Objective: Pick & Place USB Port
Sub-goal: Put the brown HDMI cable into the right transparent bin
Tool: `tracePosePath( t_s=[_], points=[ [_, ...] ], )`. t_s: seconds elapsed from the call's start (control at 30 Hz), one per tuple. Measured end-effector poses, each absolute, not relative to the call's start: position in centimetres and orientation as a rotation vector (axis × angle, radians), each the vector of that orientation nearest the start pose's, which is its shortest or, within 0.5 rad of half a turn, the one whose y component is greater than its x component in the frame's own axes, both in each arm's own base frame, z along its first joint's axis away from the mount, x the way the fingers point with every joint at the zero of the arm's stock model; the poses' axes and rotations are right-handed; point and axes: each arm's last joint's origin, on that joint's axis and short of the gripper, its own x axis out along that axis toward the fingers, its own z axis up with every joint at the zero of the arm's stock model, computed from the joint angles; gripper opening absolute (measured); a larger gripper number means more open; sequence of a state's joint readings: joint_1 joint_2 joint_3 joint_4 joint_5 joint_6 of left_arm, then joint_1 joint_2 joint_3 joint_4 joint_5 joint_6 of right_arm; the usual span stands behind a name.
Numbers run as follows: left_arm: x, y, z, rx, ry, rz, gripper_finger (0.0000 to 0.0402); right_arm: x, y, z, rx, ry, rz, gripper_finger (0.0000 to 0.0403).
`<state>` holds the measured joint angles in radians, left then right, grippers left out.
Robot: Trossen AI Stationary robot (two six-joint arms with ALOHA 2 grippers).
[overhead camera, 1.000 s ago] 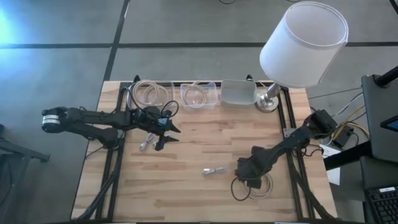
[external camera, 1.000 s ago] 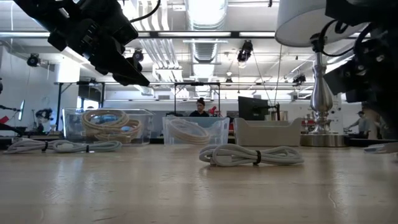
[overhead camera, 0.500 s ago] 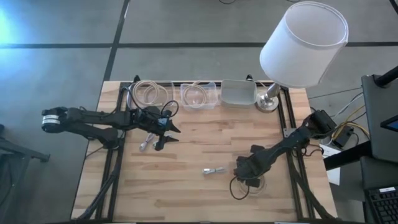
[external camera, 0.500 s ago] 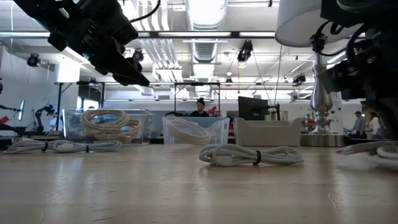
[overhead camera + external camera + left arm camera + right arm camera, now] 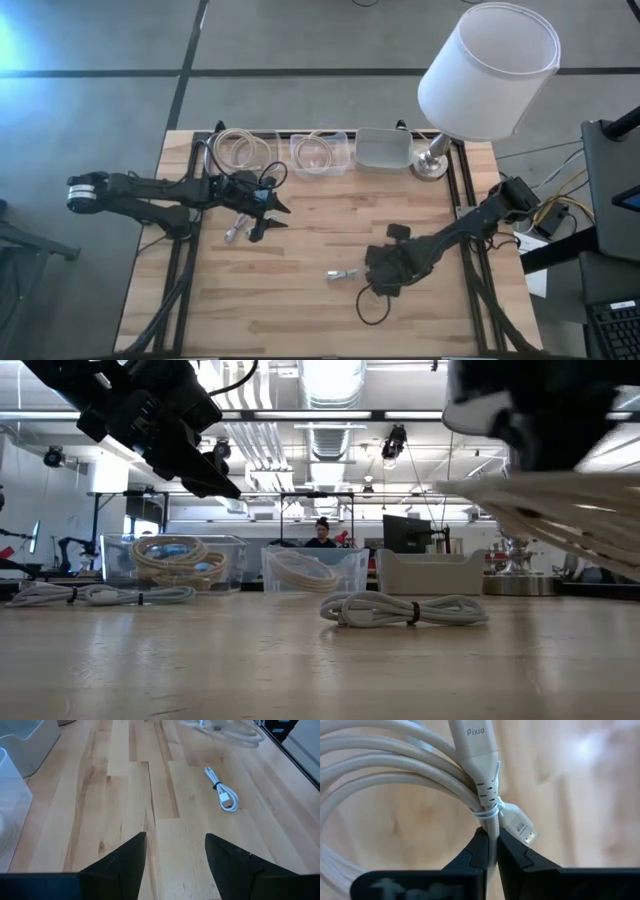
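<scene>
My right gripper [image 5: 385,270] is shut on a coiled white USB cable [image 5: 395,775] right of the table's middle. The coil's loop [image 5: 372,305] sticks out toward the near edge, and its strands [image 5: 560,510] show blurred above the table in the low view. A small bundled white cable [image 5: 342,273] lies on the table left of the right gripper; it also shows in the left wrist view [image 5: 222,795]. My left gripper [image 5: 274,220] is open and empty above the table's left half, beside another bundled cable [image 5: 237,232]. My right gripper pinches the coil's gathered strands just below the thin tie [image 5: 490,827] between its two fingers [image 5: 475,852]. The Pixio connector [image 5: 476,750] and the USB plug [image 5: 522,829] stick out past the fingertips. In the low view the strands are up off the table.
Two clear bins holding coiled cables [image 5: 237,150] [image 5: 320,152] and a grey tray [image 5: 383,147] stand along the far edge. A lamp with a white shade [image 5: 487,70] stands at the far right corner. Bare wood [image 5: 300,310] lies toward the near edge.
My right gripper has moved toward the table's left edge and up, and has closed on the coiled cable. The coil, which lay on the table near the right, has been carried along and lifted off the wood. My left arm has kept still.
</scene>
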<state>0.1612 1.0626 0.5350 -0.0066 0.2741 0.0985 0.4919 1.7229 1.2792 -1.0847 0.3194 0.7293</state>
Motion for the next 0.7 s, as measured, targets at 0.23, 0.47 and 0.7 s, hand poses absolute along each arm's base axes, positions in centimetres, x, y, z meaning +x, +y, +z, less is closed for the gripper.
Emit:
tracePosePath(
  t_s=[0.23,0.47,0.7],
  points=[
    [21.4,2.7,21.4,-0.012,0.512,-0.138,0.0206,30.0,11.6,24.2,-0.156,1.171,-0.467,0.0018],
    [21.5,2.7,21.5,-0.011,0.508,-0.137,0.0206,32.8,7.0,25.4,-0.244,1.057,-0.571,0.0018],
    [21.5,2.7,21.5,-0.011,0.508,-0.138,0.0206,35.9,1.4,26.8,-0.330,0.869,-0.684,0.0018]
  ],
)
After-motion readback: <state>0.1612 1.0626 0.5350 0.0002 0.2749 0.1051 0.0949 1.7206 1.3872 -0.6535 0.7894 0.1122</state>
